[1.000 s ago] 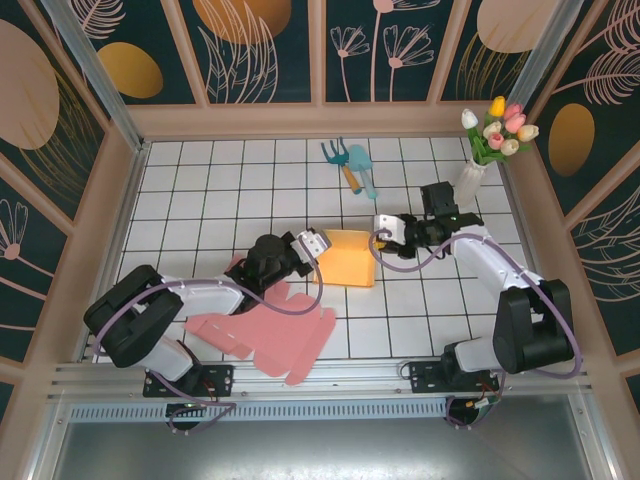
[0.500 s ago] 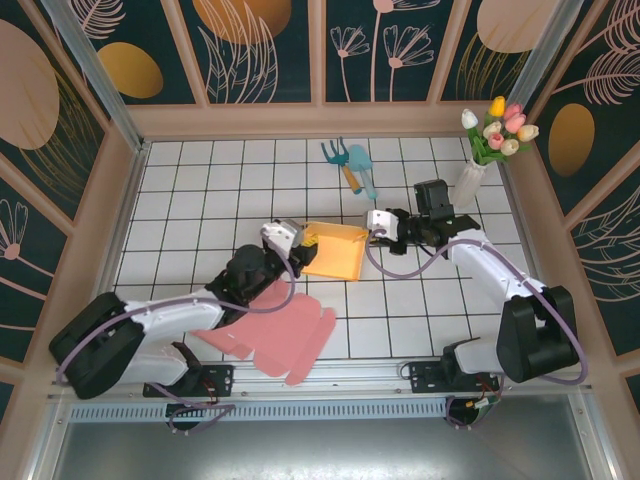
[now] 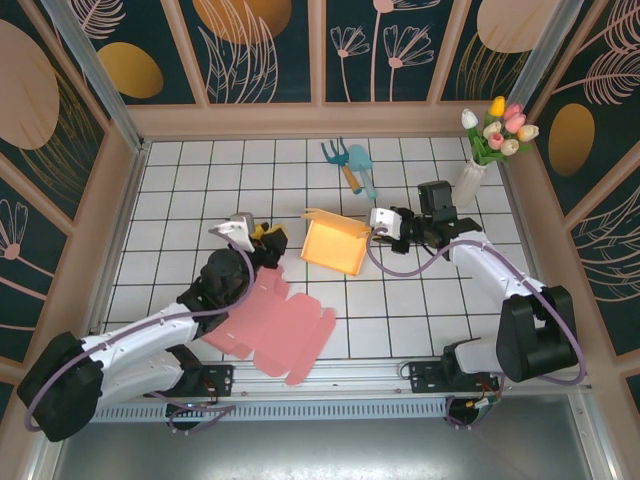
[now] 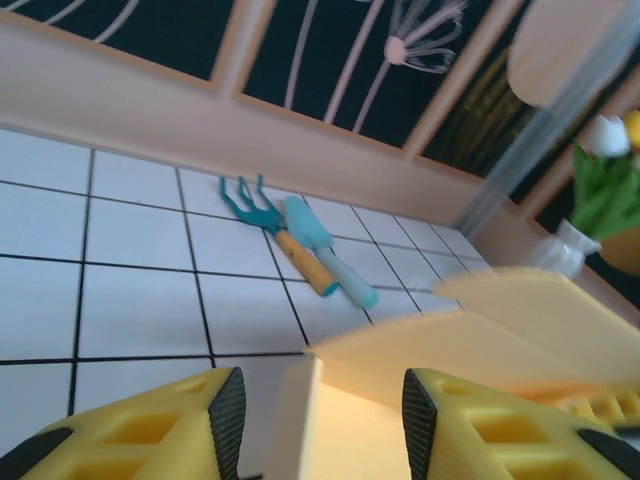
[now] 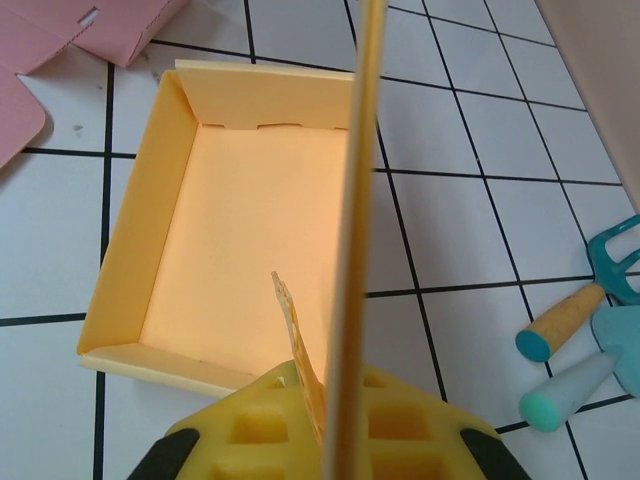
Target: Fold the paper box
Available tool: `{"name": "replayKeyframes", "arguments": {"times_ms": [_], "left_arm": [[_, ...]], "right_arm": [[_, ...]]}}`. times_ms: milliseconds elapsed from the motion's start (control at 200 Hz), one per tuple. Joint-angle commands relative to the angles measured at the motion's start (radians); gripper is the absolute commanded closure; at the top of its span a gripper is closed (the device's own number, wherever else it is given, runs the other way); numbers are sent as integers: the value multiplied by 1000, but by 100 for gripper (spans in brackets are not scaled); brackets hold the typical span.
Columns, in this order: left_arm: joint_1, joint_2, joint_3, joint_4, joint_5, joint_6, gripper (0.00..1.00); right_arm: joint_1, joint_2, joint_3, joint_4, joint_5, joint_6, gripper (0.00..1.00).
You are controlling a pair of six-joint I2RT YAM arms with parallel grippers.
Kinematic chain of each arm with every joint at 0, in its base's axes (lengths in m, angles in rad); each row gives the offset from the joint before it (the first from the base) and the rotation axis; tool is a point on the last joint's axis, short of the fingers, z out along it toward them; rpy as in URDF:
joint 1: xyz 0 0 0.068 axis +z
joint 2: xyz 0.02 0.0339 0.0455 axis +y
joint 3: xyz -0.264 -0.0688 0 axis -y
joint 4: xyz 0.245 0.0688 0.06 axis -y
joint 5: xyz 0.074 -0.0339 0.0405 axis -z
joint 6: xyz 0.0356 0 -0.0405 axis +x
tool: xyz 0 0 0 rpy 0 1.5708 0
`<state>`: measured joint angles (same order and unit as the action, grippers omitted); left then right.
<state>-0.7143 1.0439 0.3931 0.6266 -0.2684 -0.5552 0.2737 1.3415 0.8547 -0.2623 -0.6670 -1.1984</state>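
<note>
Three walls of the box stand, mid-table, so the tray is formed. Its back flap is pinched upright in the right gripper, jaws closed on it, and I'd say it wants tucking down. Left gripper hovers just left of the box, jaws half apart, empty. Pink sheet lies flat, unfolded. White tiled table, wooden frame, dark floral walls.
</note>
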Motion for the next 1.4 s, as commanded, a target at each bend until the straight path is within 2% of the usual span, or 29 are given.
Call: {"name": "replayKeyframes", "arguments": {"times_ms": [0,25,75,200,390,590,791,1016,1226,1396], "left_arm": [[118,76,76,-19,119,-153,53],[148,106,89,-8,159,-171,55],[182,169,124,3,226,-177,66],[193,322,231,-25,385,-136,81],[193,459,305,-4,466,-126,84],[190,530,326,39,541,-146,86],[176,603,336,82,580,-149,89],[117,656,379,84,584,-140,90],[95,722,406,81,572,-136,90],[95,770,385,48,487,-88,89]], "right_arm": [[-6,-25,-21,39,3,-12,100],[-6,-25,-22,41,5,-10,100],[-5,-24,-22,43,4,-10,100],[-6,-27,-20,43,0,-10,100],[-4,-34,-20,51,-4,-21,100],[44,-49,-53,127,106,-20,100],[65,-11,-42,110,145,-12,100],[98,17,-41,118,190,-10,100],[162,55,-68,116,326,-64,100],[211,100,-73,95,434,-96,100]]}}
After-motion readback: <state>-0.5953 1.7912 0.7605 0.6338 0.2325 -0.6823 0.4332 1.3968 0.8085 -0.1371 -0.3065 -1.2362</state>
